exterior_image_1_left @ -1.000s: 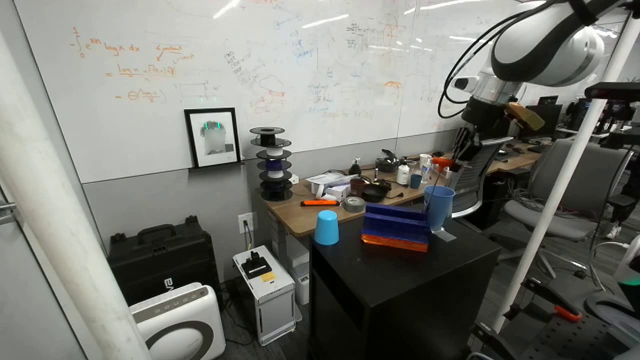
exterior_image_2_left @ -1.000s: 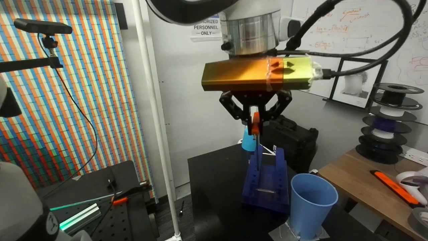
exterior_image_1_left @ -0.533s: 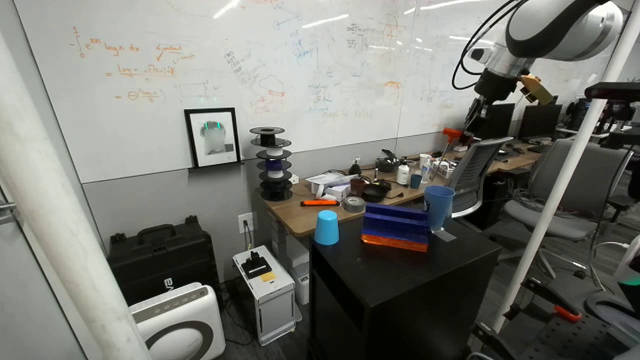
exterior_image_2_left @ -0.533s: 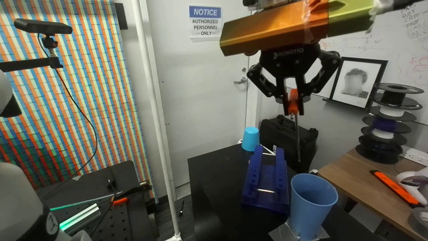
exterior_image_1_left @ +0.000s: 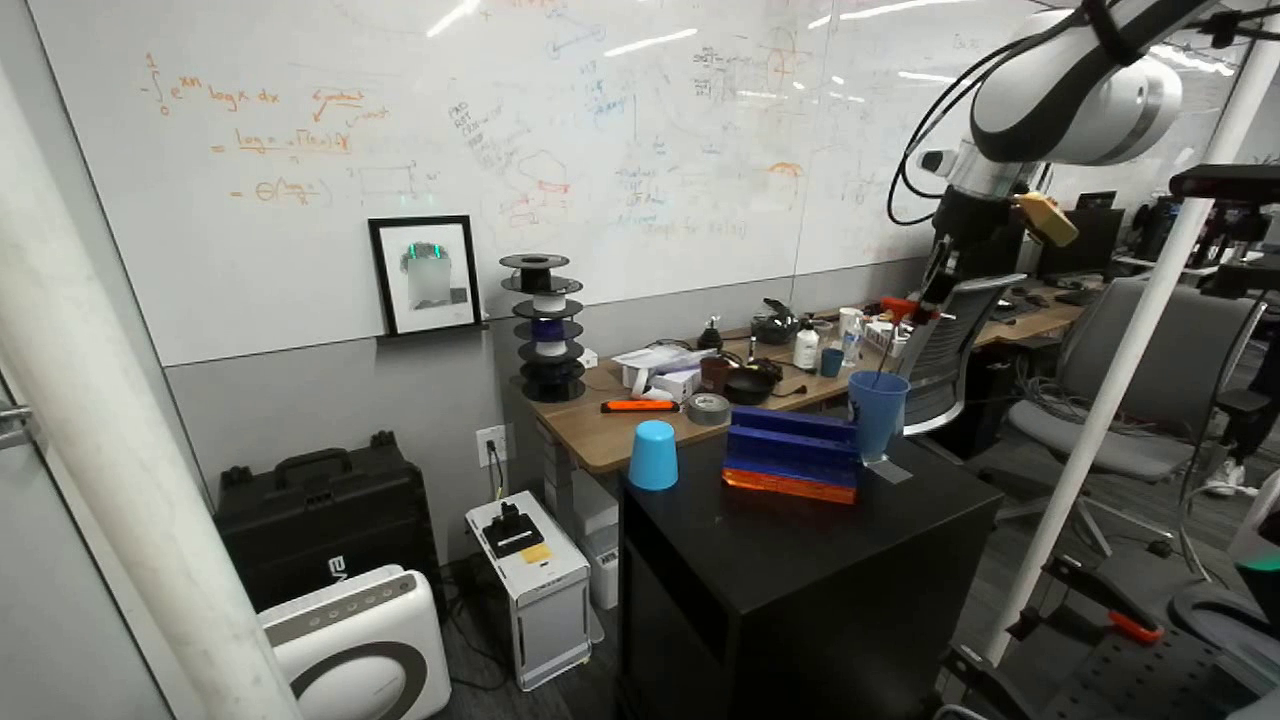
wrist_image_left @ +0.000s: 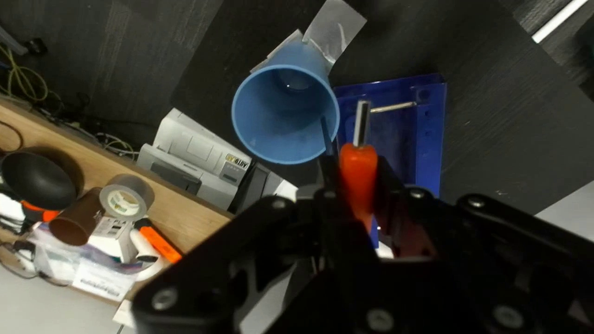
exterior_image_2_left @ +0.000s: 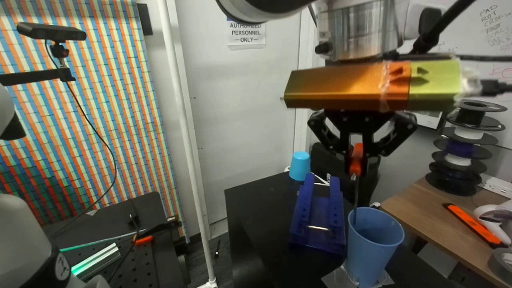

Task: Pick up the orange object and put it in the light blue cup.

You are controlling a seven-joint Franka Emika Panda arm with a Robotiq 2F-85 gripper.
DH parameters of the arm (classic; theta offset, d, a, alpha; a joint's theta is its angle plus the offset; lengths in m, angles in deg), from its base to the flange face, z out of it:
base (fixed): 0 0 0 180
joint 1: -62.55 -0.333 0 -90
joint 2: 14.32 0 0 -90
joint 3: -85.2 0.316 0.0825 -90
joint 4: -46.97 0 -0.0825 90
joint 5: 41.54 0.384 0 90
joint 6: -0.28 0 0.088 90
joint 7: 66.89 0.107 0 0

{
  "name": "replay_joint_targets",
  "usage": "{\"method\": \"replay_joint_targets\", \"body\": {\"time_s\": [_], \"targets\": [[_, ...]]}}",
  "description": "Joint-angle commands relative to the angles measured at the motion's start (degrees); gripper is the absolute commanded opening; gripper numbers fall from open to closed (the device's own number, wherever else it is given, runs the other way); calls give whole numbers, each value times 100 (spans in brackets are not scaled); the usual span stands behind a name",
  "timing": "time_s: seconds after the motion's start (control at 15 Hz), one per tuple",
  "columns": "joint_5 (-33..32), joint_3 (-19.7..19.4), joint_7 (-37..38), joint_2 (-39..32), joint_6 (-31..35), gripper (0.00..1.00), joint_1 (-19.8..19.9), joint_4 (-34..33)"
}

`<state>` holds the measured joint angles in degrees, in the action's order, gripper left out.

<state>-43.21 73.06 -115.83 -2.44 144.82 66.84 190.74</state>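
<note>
My gripper [exterior_image_2_left: 355, 171] is shut on the orange object [exterior_image_2_left: 356, 159], an orange-handled tool with a long dark shaft hanging down. The handle also shows between the fingers in the wrist view [wrist_image_left: 358, 171]. The shaft's lower end is at the mouth of a larger muted-blue cup [exterior_image_2_left: 374, 256], inside its rim beside the wall nearest the rack. That cup stands upright and open; it also shows in the wrist view [wrist_image_left: 285, 120]. The small light blue cup [exterior_image_1_left: 654, 458] stands upside down at the far edge of the black cabinet, apart from the gripper; it also shows here [exterior_image_2_left: 300, 166].
A dark blue rack [exterior_image_2_left: 318, 224] with an orange front lies on the black cabinet [exterior_image_1_left: 790, 540], right beside the larger cup. Tape [wrist_image_left: 336, 28] is at that cup's base. A wooden desk [exterior_image_1_left: 600, 440] with clutter is behind. A white pole [exterior_image_1_left: 1080, 420] stands nearby.
My gripper carried the orange tool from above the blue rack up and across, then down over the larger blue cup. The shaft's tip now sits within that cup's rim. The cups have not moved.
</note>
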Motion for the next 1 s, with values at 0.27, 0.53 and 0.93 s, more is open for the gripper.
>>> {"method": "replay_joint_targets", "body": {"time_s": [0.27,0.53,0.93], "targets": [[513,74,-165,-1332,-300,14,172,-621],[476,108,9,-1037,-584,60,356,-637],[906,173,870,205,-808,100,214,-235]]}}
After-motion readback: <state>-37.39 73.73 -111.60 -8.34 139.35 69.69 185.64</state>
